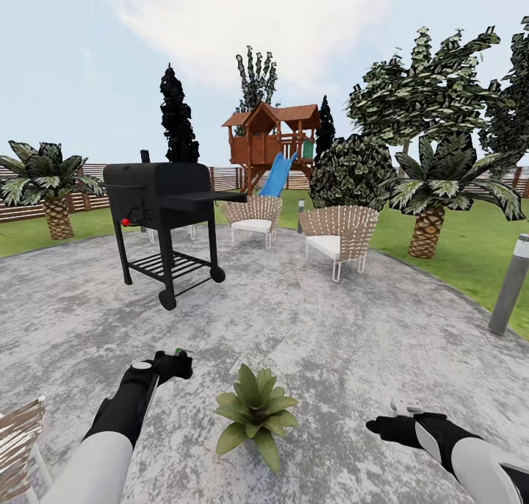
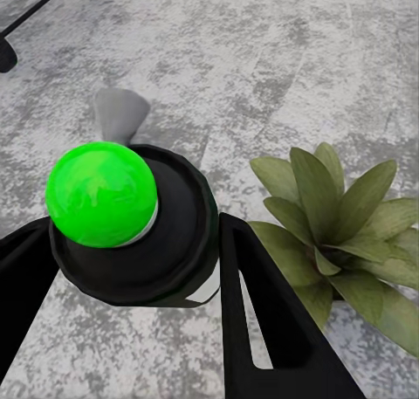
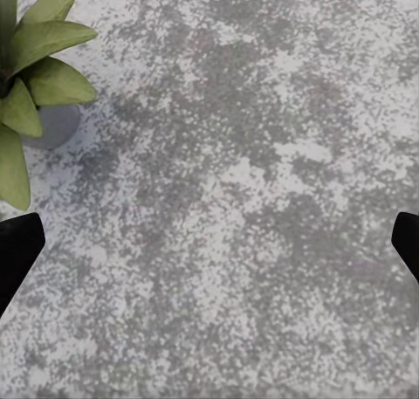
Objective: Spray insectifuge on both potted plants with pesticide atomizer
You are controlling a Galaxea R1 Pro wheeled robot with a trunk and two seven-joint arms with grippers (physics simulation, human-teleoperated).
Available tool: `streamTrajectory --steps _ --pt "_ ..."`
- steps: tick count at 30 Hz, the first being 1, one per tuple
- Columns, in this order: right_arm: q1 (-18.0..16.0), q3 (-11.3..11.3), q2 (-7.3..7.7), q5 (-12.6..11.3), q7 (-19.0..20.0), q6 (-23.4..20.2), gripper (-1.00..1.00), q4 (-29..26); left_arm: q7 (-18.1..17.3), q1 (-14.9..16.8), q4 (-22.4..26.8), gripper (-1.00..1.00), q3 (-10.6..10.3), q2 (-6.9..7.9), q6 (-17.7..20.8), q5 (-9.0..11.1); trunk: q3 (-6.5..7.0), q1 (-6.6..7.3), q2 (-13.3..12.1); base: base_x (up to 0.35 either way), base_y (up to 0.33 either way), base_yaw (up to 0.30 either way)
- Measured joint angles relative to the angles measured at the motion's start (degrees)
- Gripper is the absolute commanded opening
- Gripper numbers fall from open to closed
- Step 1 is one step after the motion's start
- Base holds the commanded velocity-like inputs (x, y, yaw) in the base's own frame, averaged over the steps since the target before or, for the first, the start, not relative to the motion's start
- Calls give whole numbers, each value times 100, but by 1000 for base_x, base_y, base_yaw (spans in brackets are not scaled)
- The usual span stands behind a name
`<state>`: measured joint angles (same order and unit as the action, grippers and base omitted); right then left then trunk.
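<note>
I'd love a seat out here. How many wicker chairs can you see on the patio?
4: one behind the grill, two to its right, and a partly cropped one at the near left edge. More may lie outside the view.

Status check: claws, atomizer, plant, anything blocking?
Left claw shut on pesticide atomizer, spray head facing patio. Right claw open, empty. Potted plant on patio between the arms. Nothing between atomizer and plant.
</note>
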<state>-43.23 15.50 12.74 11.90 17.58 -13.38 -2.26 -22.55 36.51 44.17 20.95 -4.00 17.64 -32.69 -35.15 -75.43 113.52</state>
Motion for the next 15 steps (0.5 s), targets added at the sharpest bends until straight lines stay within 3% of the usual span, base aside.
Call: streamTrajectory --steps 15 --pt "0 0 0 -6 0 0 100 1 -4 0 1 -100 -16 -2 3 0 0 0 0 0 0 0"
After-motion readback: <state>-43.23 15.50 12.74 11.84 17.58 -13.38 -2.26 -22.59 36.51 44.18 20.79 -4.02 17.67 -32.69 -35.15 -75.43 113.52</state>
